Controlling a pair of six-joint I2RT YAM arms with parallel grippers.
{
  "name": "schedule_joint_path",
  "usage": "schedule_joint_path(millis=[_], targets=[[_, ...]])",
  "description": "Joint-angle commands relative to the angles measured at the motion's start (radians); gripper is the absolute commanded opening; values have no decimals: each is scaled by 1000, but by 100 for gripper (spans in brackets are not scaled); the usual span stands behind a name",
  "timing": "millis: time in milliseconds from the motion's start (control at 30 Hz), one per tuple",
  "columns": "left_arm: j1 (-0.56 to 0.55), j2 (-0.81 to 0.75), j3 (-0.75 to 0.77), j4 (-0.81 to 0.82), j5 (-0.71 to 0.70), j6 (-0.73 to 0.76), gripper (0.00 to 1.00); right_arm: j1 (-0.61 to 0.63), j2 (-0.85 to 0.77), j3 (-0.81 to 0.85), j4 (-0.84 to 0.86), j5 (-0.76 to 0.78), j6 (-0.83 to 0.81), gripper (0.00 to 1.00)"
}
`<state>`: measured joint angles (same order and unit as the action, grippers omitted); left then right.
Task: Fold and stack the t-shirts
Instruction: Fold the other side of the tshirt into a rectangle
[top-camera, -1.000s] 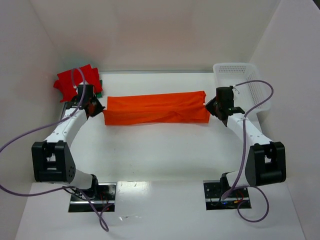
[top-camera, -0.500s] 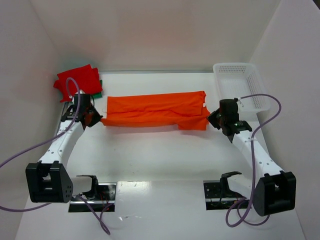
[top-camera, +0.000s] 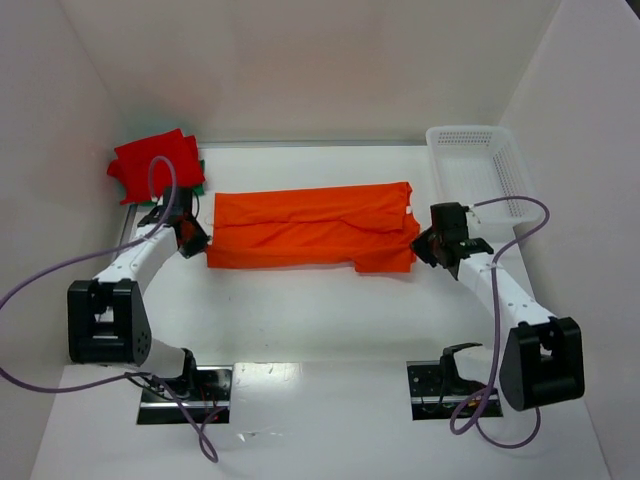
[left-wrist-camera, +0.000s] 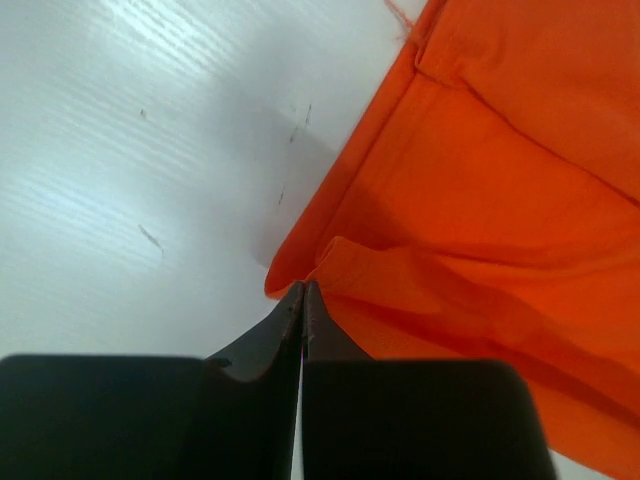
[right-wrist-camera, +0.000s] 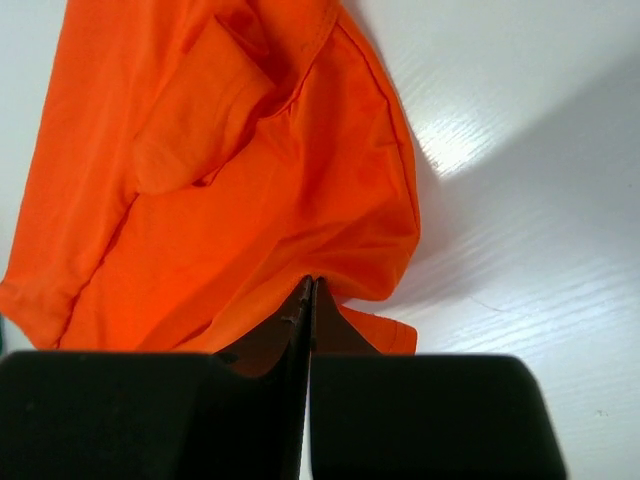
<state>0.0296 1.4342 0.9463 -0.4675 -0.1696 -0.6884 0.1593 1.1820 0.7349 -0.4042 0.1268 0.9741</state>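
An orange t-shirt (top-camera: 310, 228) lies across the middle of the table as a long band folded lengthwise. My left gripper (top-camera: 195, 238) is at its left end, shut, with the tips pinching the shirt's near left corner (left-wrist-camera: 330, 250). My right gripper (top-camera: 422, 245) is at its right end, shut, with the tips pinching a fold of the shirt (right-wrist-camera: 330, 250) at the near right corner. A folded red t-shirt (top-camera: 155, 160) lies at the back left, on top of something green (top-camera: 199, 186).
A white mesh basket (top-camera: 462, 131) stands at the back right against the wall. White walls close the table on the left, back and right. Purple cables loop from both arms.
Both grippers have moved a little toward the near edge with the shirt's ends. The band's near edge has come down and the shirt now lies wider, lowest at its right end.
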Motion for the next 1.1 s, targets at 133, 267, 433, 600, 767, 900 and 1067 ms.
schedule_joint_path(millis=[133,267,433,600,767,900,1067], targets=[[6,170,164,72,-41,15,0,-35,149,139,117,51,-38,0],[15,247,210,92,-61,35,0,-46,254,204,146,51,-60,0],[26,327,253,125,-47,44,0,-55,376,268,191,19,-89,0],[26,420,335,158,-13,44,0,-55,481,310,212,19,-110,0],[26,459,374,158,-4,53,0,-55,539,369,222,19,-140,1],[26,468,408,158,-13,63,0,-55,577,411,222,19,-150,1],[26,477,419,158,-22,63,0,-55,590,439,222,8,-160,1]])
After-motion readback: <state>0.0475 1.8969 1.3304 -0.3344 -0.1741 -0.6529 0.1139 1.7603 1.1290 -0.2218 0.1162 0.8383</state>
